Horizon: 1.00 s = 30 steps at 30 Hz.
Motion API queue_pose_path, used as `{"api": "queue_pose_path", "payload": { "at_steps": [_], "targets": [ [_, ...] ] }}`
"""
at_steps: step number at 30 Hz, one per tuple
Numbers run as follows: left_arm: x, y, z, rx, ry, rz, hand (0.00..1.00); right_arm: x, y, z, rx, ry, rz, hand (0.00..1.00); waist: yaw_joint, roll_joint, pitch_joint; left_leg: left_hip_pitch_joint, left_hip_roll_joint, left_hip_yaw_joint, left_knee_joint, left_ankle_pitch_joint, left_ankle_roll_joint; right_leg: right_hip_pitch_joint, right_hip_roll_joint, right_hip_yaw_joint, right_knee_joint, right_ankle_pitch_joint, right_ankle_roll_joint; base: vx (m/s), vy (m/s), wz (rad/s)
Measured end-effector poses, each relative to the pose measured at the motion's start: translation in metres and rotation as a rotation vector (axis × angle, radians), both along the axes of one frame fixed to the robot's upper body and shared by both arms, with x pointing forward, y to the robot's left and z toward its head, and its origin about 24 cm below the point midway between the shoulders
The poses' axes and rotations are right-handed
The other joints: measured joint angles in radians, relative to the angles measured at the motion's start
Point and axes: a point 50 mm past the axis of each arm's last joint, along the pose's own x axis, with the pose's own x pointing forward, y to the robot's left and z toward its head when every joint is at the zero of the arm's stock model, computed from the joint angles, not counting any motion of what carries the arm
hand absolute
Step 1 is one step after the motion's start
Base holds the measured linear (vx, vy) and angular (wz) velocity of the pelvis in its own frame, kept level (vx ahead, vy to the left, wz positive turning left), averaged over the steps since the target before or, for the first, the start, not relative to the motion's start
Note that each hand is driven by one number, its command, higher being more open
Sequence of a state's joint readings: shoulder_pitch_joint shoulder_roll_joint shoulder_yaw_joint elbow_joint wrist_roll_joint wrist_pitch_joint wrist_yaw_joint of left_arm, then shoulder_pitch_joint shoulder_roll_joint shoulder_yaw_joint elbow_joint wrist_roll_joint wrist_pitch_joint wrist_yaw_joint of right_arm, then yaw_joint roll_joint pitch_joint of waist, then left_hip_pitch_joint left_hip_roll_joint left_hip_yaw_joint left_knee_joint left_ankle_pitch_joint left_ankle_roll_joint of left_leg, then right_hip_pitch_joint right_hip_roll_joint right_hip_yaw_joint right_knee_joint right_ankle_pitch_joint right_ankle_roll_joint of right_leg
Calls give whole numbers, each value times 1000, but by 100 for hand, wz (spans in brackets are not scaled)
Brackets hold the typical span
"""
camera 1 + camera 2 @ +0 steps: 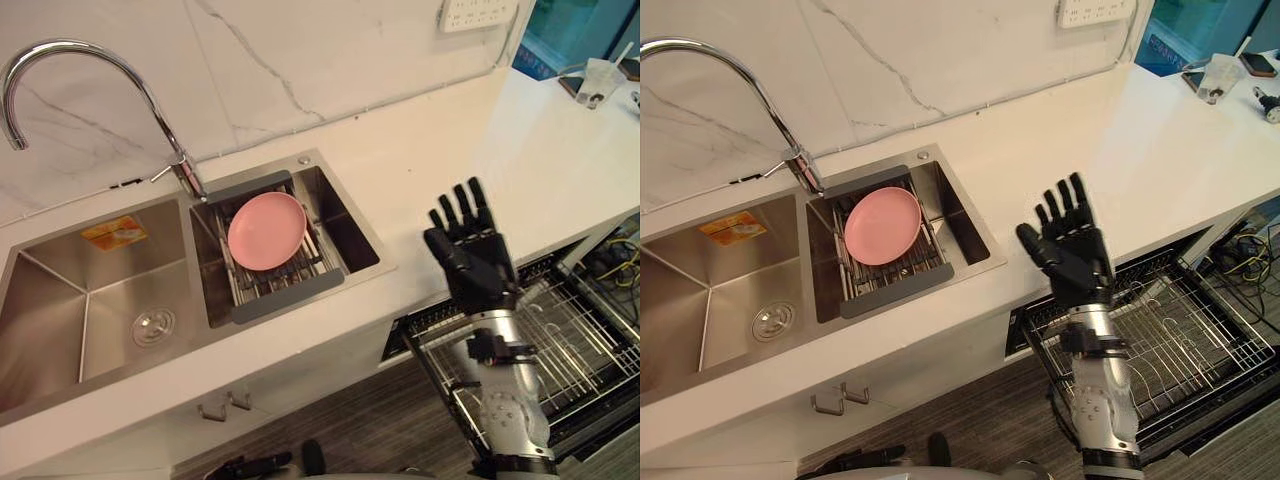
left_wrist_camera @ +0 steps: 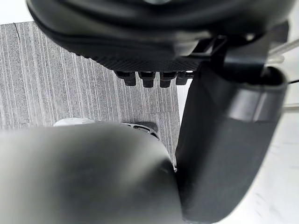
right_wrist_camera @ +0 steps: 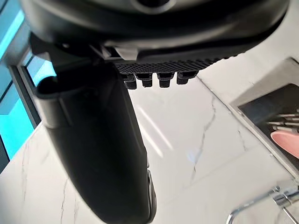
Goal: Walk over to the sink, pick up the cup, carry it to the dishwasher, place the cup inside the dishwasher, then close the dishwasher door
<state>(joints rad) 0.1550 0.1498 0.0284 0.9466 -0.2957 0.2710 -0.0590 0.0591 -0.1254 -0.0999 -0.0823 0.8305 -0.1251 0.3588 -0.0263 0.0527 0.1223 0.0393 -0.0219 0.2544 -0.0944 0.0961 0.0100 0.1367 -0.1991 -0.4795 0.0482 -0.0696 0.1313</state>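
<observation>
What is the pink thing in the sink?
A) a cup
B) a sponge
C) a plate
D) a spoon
C: it is a flat, round pink plate, lying on the rack set in the right basin of the sink.

The right hand (image 1: 1072,255) is matte black (its palm finely textured, seen close) on a silver-grey forearm (image 1: 1102,400).
</observation>
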Motion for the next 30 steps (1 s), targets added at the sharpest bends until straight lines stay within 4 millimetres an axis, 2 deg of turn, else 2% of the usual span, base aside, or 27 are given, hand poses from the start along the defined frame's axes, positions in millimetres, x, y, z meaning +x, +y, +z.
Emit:
{"api": "queue_pose_path", "payload": {
  "at_steps": [4,5,7,9,10,11,12,13,14,15,16,17,19,20,21,22,23,27,30],
  "targets": [
    [-2,4,0,36,-15,1,100,2,3,0,-1,-2,18,100,3,-1,0,-5,-10,-31,-1,5,10,7,-9,-33,10,-4,6,-57,39,26],
    [-4,4,0,39,-15,4,100,3,2,-2,-2,2,14,100,6,-9,-2,-12,-17,-48,0,2,18,0,-19,-50,30,-16,11,-34,52,44],
    [-5,5,1,45,-20,5,100,4,2,-2,-2,2,12,100,16,-16,-9,-21,-34,-53,0,-2,25,-24,-53,-71,94,-64,19,-8,75,48],
    [-5,8,1,49,-32,3,100,7,2,1,-12,-10,12,100,38,-35,-10,-23,-65,-65,0,-17,47,-48,-104,-73,194,-105,13,59,79,37],
    [-5,8,1,48,-34,4,100,7,2,1,-13,-11,12,100,42,-37,-10,-21,-71,-80,0,-21,58,-50,-109,-63,219,-102,12,93,48,36],
    [-5,9,2,51,-34,6,100,7,1,1,-21,-10,7,100,39,-39,-8,-14,-73,-121,1,-18,78,-65,-113,1,291,-97,-35,96,37,53],
    [-6,10,1,54,-28,9,100,6,-1,1,-34,-7,-2,100,31,-41,-6,2,-65,-154,6,-19,82,-98,-109,63,383,-90,-108,137,33,78],
    [-7,10,1,52,-23,9,100,4,-4,-1,-37,0,-14,100,24,-32,-8,9,-50,-194,17,-24,88,-138,-88,133,450,-120,-127,135,-12,105],
    [-7,13,2,63,-25,-1,100,0,-9,-4,-41,11,-29,100,9,-38,-4,8,-28,-245,38,-36,86,-159,-28,225,440,-168,-104,142,-35,109],
    [-8,17,2,64,-26,0,100,-3,-11,-5,-42,17,-38,100,7,-44,0,7,-20,-266,49,-38,83,-176,5,274,418,-174,-96,96,-43,97],
    [-8,19,3,63,-27,4,100,-4,-12,-6,-44,19,-39,100,8,-56,-1,9,-20,-274,56,-31,76,-184,16,296,392,-171,-92,112,-45,63],
    [-8,21,3,61,-31,19,100,-5,-13,-7,-49,21,-29,100,13,-78,-10,15,-27,-283,67,-37,68,-195,18,317,328,-155,-69,120,-60,48],
    [-9,23,3,65,-29,17,100,-5,-10,-3,-57,-5,-1,100,14,-98,-16,18,-50,-299,85,-56,58,-196,17,319,243,-70,-61,115,-87,33],
    [-9,26,4,77,-29,9,100,-5,-9,1,-64,-33,16,100,16,-119,-12,19,-75,-300,99,-76,52,-197,8,331,213,-2,-46,102,-135,7],
    [-8,22,3,70,-30,13,100,-5,-10,4,-78,-45,26,100,15,-108,-17,12,-69,-296,113,-97,46,-188,7,333,195,-8,-23,89,-128,-2],
    [-9,21,3,65,-28,15,100,-6,-10,5,-83,-48,26,100,13,-100,-18,5,-65,-291,119,-104,43,-188,13,333,183,-8,-24,47,-76,-7],
    [-14,17,0,67,-1,-10,100,-11,-23,2,-87,-24,-37,100,-16,-71,-18,51,-28,-218,96,-128,31,-101,38,308,91,3,-22,8,-14,-3],
    [-14,17,0,67,-1,-10,100,-11,-23,2,-87,-24,-37,100,-15,-70,-18,48,-29,-224,97,-128,31,-101,35,304,91,3,-22,0,0,4],
    [-12,16,0,59,-11,-2,100,-8,-21,3,-81,-8,-51,100,-8,-68,-19,22,-32,-242,109,-133,26,-99,25,258,86,3,-22,-12,-3,28]
  ]
}}
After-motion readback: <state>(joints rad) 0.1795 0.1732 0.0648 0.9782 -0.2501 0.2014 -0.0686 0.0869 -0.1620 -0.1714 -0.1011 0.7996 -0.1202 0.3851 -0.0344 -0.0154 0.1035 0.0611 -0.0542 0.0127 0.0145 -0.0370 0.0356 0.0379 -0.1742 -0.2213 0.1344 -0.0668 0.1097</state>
